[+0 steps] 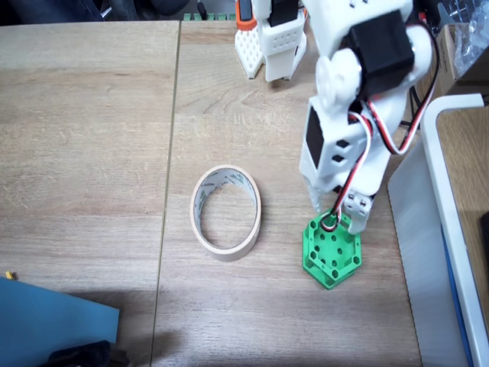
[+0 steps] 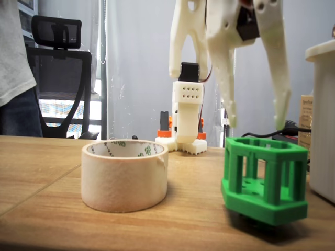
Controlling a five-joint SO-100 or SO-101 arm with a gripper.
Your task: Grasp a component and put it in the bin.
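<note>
While the arm hangs over the table's right part, things stand thus:
Gripper [image 2: 257, 125]: jaws part open, holding nothing, fingertips just above the component's top rim in the low fixed view.
Component [image 1: 331, 252]: green hexagonal block on the wooden table [image 1: 84, 138], right of the tape roll and apart from it; it sits slightly tilted in the low view [image 2: 266, 180].
Tape roll: beige tape ring, lying flat, hollow centre empty [image 2: 124, 175].
White tray [image 1: 447, 199]: along the right edge, near the component.
</note>
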